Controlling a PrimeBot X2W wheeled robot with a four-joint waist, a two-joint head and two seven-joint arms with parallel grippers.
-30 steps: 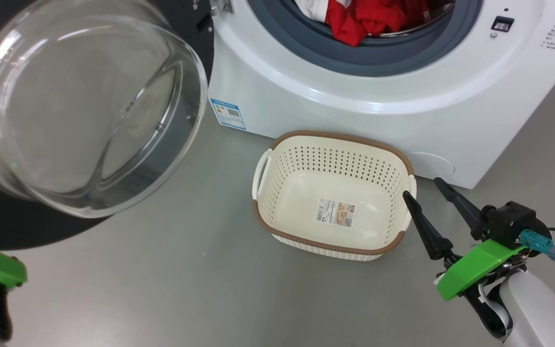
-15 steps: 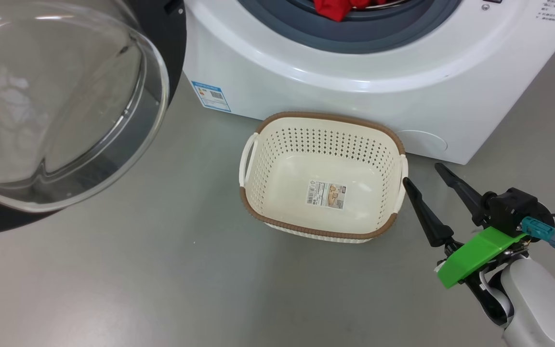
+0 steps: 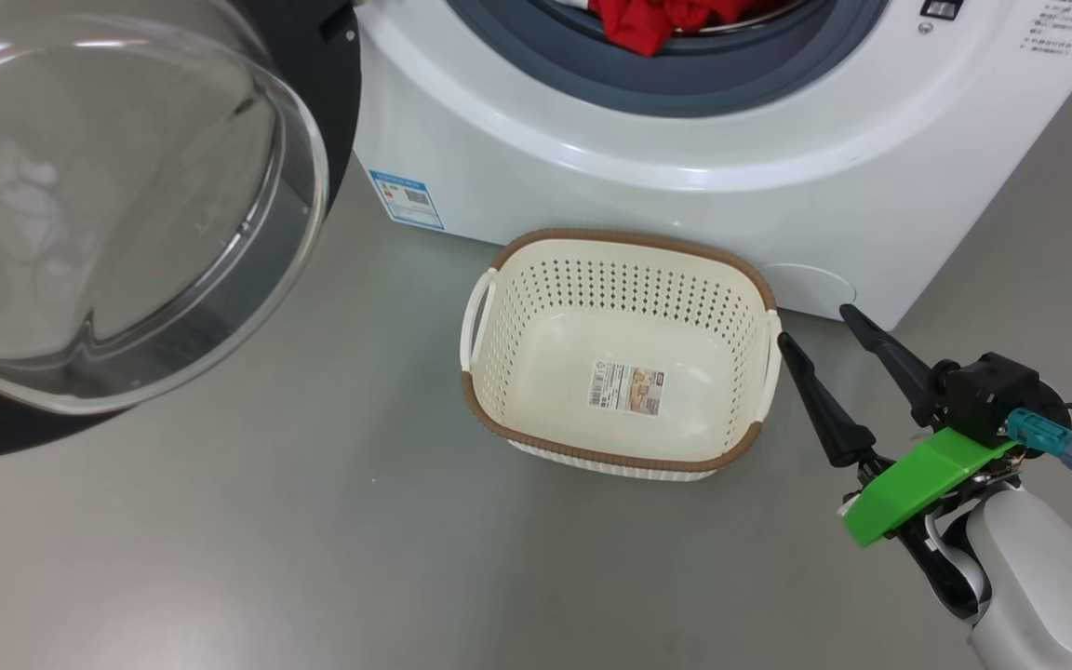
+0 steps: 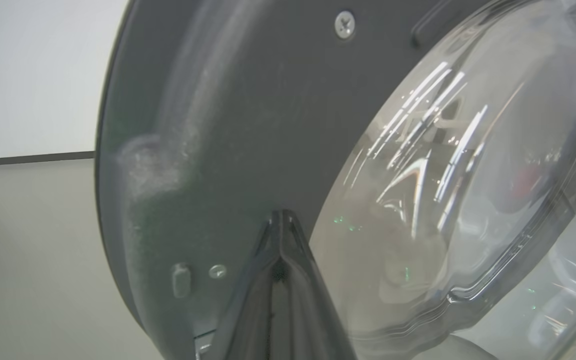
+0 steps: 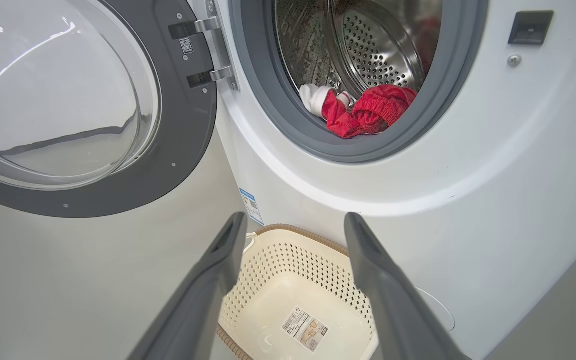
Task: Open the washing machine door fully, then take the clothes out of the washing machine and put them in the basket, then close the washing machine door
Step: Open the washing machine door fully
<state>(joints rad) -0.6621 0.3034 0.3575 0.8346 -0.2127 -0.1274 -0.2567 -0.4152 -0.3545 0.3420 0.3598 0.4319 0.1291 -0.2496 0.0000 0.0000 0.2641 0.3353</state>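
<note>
The head camera has shifted in the last second; the round, black-rimmed glass washing machine door [image 3: 127,214] stays swung wide at left (opening looks done). Left gripper [image 4: 280,220], pinched together and empty, points at the door's dark inner rim. Right gripper [image 3: 810,323], spread wide and empty, hovers beside the empty cream perforated basket [image 3: 629,242] fronting the white washing machine [image 3: 592,167]; red clothes [image 5: 363,112] lie in its steel drum [image 5: 373,55].
</note>
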